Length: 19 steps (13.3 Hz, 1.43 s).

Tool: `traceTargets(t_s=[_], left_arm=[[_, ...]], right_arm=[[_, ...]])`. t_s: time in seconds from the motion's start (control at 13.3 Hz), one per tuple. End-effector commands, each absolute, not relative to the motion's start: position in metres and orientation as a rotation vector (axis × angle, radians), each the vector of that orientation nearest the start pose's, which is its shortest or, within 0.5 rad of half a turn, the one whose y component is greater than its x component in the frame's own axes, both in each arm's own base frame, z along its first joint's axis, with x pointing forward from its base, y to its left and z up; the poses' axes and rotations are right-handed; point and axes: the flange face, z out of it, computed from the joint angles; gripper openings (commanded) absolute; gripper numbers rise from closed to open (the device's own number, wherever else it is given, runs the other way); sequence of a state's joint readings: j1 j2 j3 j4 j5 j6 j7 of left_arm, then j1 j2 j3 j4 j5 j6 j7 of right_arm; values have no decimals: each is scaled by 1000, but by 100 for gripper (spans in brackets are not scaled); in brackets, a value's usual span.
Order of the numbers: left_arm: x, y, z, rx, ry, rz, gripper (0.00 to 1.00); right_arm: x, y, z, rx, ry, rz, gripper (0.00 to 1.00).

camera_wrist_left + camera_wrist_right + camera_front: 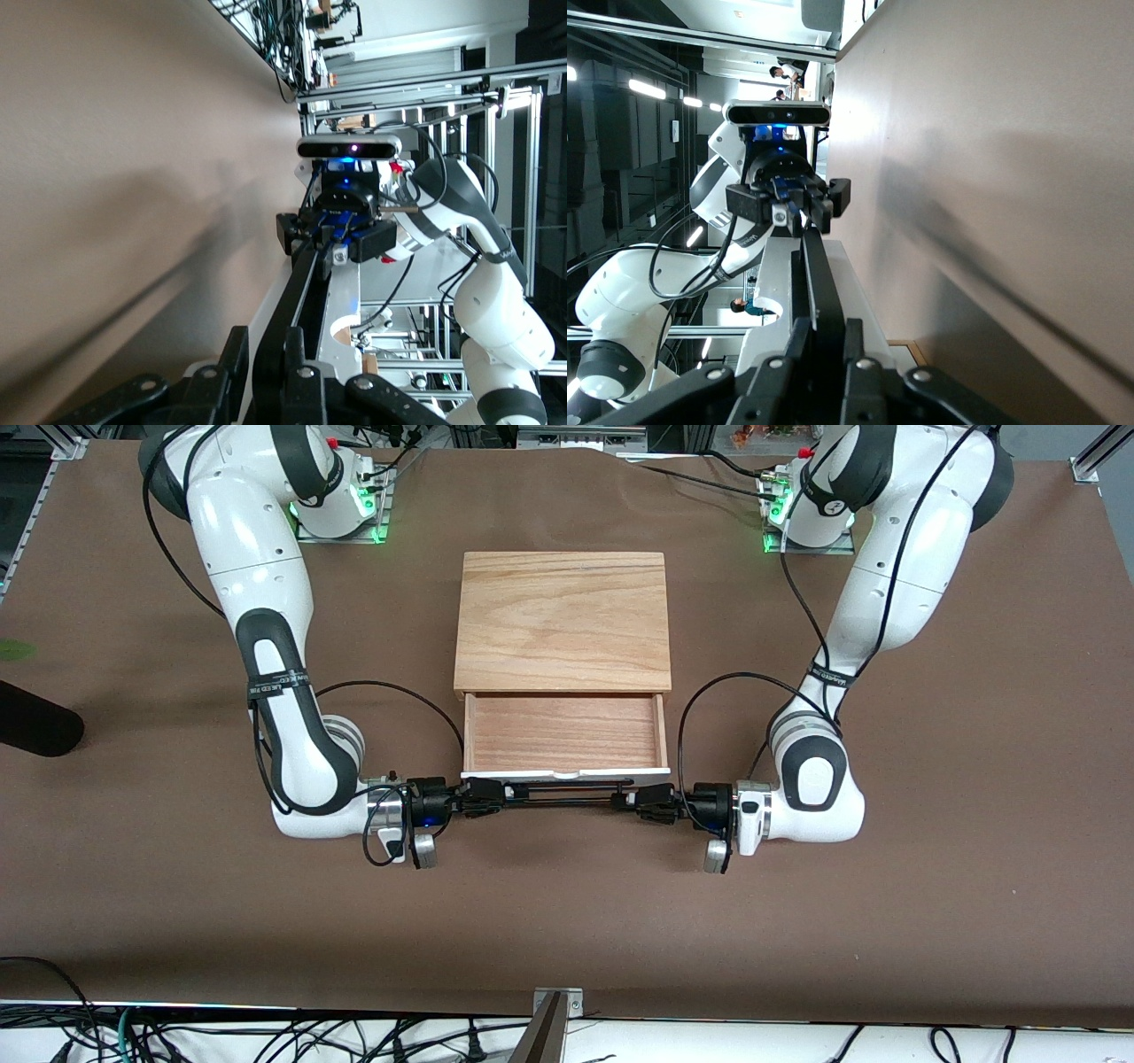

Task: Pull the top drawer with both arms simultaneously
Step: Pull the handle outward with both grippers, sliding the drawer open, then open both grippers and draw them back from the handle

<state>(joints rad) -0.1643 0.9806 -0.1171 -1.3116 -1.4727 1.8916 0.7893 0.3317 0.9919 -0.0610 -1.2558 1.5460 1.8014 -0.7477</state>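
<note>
The top drawer [564,731] stands pulled partly out of the wooden box, its light-wood tray bare. Its white front panel [567,772] faces the front camera, with the thin black wire handle [560,797] in front of it. My right gripper [483,795] is shut on the handle's end toward the right arm. My left gripper [647,802] is shut on the other end. In the left wrist view my left gripper [266,354] clamps the handle bar [297,292]. In the right wrist view my right gripper [824,341] clamps the bar [815,266].
The box's grained top board [563,622] lies between the two arm bases. A black object [35,731] sits at the right arm's end of the table. Cables loop from both wrists beside the drawer. Brown table stretches toward the front edge [567,992].
</note>
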Motion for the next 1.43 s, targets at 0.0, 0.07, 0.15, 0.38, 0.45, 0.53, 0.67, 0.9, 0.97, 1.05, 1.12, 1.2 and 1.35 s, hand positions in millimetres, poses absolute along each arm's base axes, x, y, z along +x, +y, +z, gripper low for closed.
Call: traceTargets(t_s=[0.0,0.07,0.15,0.38,0.45,0.53,0.67,0.9,0.97,1.05,1.12,1.2,1.35], left_arm=[[707,-238,162,1821,-107,54,57],[708,-238,163,1819,-105,55,64],[707,-238,163,1818,-106,54,66],[708,-237,164,1818,-103,54,78],[708,-237,166,1818,-104,56,88],[709,-236,168,1818,-106,59,100],[712,-229,175,1823,-107,71,100],[721,-201,202,1941,-130,10,100],[722,-194,215,1980,-155,-8,100],[722,-186,227,2012,-194,-22,100],[723,-175,237,2046,-239,-31,100],[724,-161,249,2111,-298,-29,100],[726,-134,271,2234,-403,-41,100]], right_arm=[[705,295,213,-1740,-230,-34,100],[706,293,217,-1738,-231,-35,100],[707,291,221,-1736,-237,-33,100],[711,280,230,-1770,-262,-38,100],[710,278,234,-1805,-300,-30,100],[711,270,240,-1846,-340,-29,100],[714,253,260,-1935,-438,-29,100],[715,225,297,-2087,-550,-7,100],[713,216,309,-2162,-597,30,100],[711,210,327,-2235,-631,56,100],[707,205,346,-2301,-663,82,100],[703,199,363,-2379,-685,121,100],[692,184,397,-2534,-707,202,100]])
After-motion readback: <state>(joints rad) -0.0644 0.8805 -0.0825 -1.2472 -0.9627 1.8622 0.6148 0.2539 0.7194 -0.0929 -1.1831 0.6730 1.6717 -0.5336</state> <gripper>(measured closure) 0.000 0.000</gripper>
